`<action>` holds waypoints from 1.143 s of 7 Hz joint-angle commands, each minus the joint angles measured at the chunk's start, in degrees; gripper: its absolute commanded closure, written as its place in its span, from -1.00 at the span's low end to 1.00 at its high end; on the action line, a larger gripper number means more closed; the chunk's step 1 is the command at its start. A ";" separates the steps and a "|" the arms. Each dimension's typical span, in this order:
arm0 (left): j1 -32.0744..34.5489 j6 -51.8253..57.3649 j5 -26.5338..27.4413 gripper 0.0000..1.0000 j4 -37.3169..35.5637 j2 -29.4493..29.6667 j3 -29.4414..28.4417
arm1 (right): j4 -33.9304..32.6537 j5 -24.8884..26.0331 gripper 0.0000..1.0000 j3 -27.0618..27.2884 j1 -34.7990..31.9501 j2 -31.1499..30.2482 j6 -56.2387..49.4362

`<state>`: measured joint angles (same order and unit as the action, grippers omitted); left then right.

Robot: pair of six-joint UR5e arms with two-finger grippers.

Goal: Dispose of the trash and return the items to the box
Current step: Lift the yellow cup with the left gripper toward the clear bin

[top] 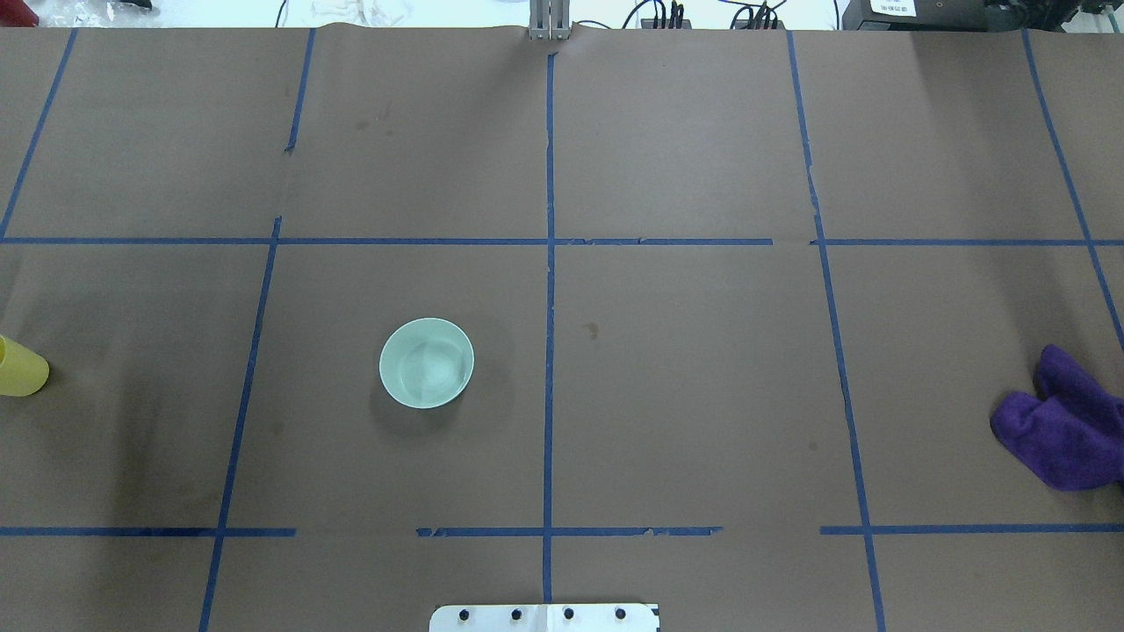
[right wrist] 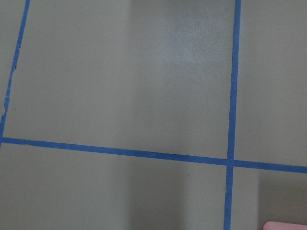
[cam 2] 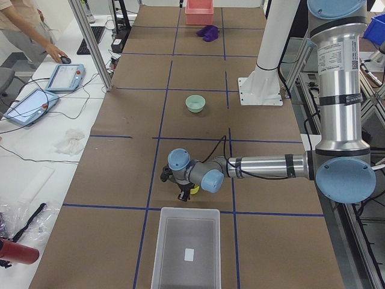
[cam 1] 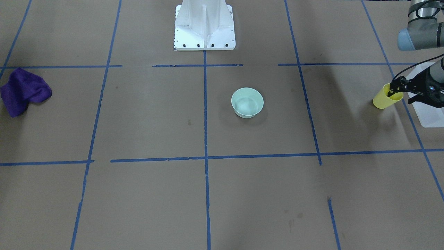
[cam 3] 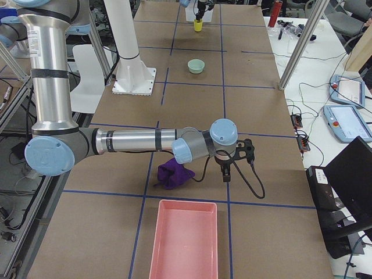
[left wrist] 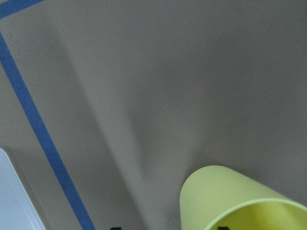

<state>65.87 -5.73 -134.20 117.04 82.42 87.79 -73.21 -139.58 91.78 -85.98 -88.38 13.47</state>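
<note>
The yellow cup [cam 1: 384,99] is upright, just beside the frosted white box [cam 1: 428,114] at the table's end on my left. My left gripper [cam 1: 394,92] is closing on the cup's rim. The cup also shows at the overhead view's left edge [top: 22,367] and large in the left wrist view [left wrist: 230,196], with a corner of the box [left wrist: 12,201] beside it. In the exterior left view the box [cam 2: 165,241] looks empty. My right gripper [cam 3: 225,174] shows only in the exterior right view, over the table beside a purple cloth [cam 3: 174,171]; it is open.
A mint-green bowl [cam 1: 247,102] stands near the table's middle. The purple cloth [cam 1: 23,91] lies at the far right end, near a pink tray [cam 3: 183,244]. The white robot base [cam 1: 204,27] stands at the table's back edge.
</note>
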 commanded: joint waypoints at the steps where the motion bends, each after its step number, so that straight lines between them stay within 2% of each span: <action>1: -0.04 -0.16 -0.01 1.00 0.03 0.02 0.28 | 0.00 -0.17 -1.00 -0.20 0.02 0.05 -0.02; 2: -0.04 -5.90 -0.19 1.00 0.12 0.02 1.93 | -0.09 -2.00 -1.00 -0.38 0.02 0.05 -0.11; 3: 0.23 -11.09 -0.10 1.00 -0.66 0.02 8.39 | 0.00 -3.41 -1.00 -0.29 0.02 0.05 -0.19; 4: 0.49 -11.15 -0.36 1.00 -0.84 -0.07 11.85 | 0.17 -3.34 -1.00 -0.12 0.19 0.31 -0.02; 5: 2.49 -10.62 -0.45 1.00 -0.76 0.02 12.84 | 0.52 -3.16 -1.00 0.06 1.50 0.31 0.07; 7: 14.75 3.53 -0.02 1.00 -2.59 -0.07 10.59 | 1.57 -3.16 -1.00 1.46 5.97 0.32 2.16; 8: 22.21 13.97 0.42 1.00 -6.78 0.28 7.78 | 3.76 -3.25 -1.00 2.86 10.17 0.40 8.97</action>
<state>79.73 -2.96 -134.22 113.94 82.48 98.29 -71.42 -142.76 93.18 -80.11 -88.04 16.63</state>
